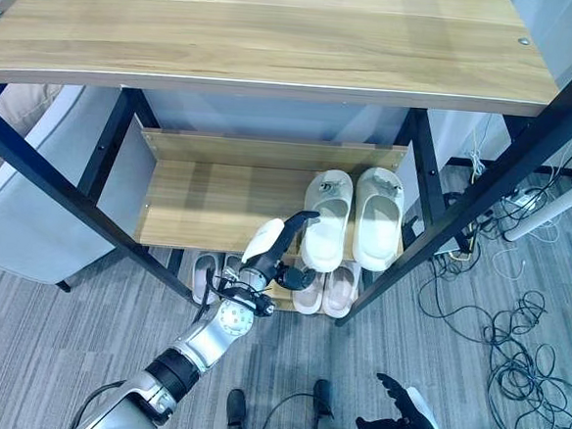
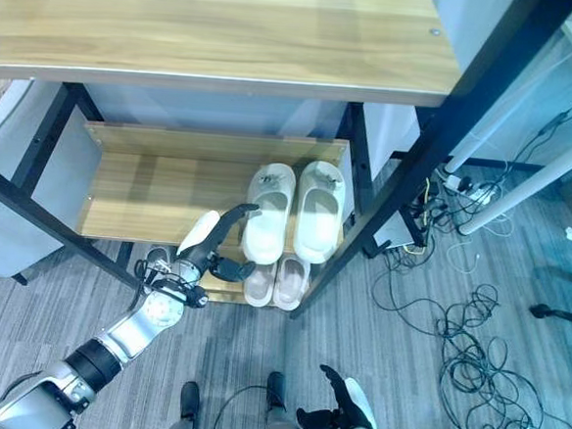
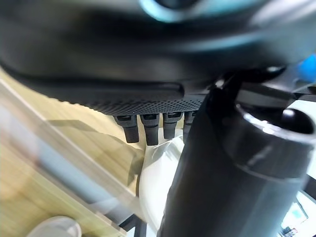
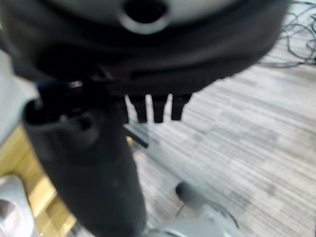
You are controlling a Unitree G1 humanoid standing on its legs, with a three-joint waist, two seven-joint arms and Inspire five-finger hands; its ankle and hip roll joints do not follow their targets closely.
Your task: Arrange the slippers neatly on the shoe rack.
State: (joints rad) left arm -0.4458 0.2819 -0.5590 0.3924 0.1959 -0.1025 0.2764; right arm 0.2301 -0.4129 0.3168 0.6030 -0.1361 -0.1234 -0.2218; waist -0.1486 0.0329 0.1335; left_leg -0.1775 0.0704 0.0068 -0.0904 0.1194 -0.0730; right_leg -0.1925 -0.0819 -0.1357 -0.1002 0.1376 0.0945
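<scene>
A pair of white slippers stands toes-in on the right of the rack's middle shelf (image 1: 208, 204): a left slipper (image 1: 327, 217) and a right slipper (image 1: 377, 216). My left hand (image 1: 272, 245) reaches in from the lower left. It is open, fingers straight, their tips at the near side of the left white slipper (image 3: 158, 173). On the shelf below lie a pink pair (image 1: 327, 288) and a grey pair (image 1: 203, 273), partly hidden by my arm and the shelf. My right hand (image 1: 401, 417) hangs open low over the floor, holding nothing.
The wide wooden top shelf (image 1: 279, 37) overhangs the rack, and black frame posts (image 1: 434, 200) flank the opening. The middle shelf's left half is bare wood. A grey upholstered seat (image 1: 32, 197) stands left; loose cables (image 1: 514, 329) lie on the floor right.
</scene>
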